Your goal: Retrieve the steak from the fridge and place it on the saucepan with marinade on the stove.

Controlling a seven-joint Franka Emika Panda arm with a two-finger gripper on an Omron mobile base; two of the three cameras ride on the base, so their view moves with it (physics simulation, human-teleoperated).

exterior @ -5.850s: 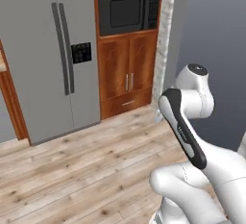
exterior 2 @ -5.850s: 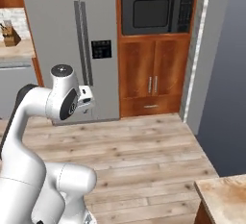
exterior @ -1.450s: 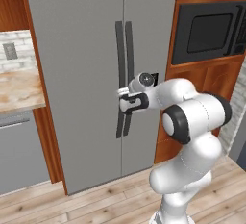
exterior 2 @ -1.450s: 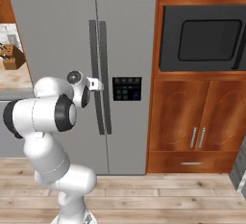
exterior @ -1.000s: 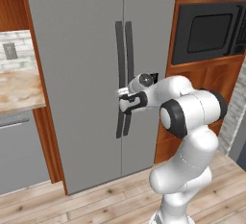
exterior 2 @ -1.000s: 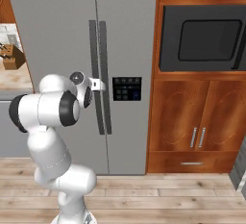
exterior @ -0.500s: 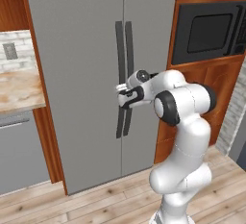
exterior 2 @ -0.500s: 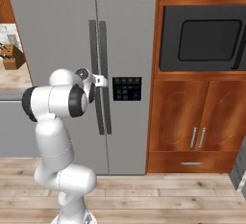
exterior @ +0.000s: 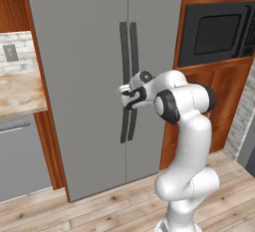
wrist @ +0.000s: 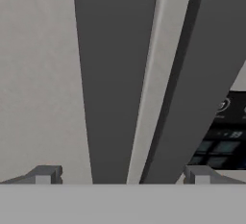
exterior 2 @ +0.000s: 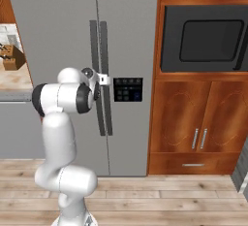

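The fridge (exterior: 84, 76) (exterior 2: 53, 36) is tall and grey, and both its doors are shut. Its two long dark handles (exterior: 128, 52) (exterior 2: 98, 50) run side by side down the middle. My gripper (exterior: 124, 95) (exterior 2: 104, 80) (wrist: 122, 175) is open and pressed up close to the handles at mid height. In the hand view both handles, the left handle (wrist: 115, 74) and the right handle (wrist: 206, 74), rise between my fingertips (wrist: 45, 174). Nothing is held. The steak, the saucepan and the stove are out of view.
A black built-in microwave (exterior: 216, 32) (exterior 2: 208, 38) sits right of the fridge over wooden cabinets (exterior 2: 193, 133). A dark dispenser panel (exterior 2: 128, 89) is on the right door. To the left are a counter (exterior: 20, 91) with a knife block (exterior 2: 12, 57) and a grey appliance front (exterior: 20, 161).
Since the oldest frames the base has driven up to the fridge. Over the last second the arm's elbow has swung up and inward while the hand has stayed at the handles, jaws open.
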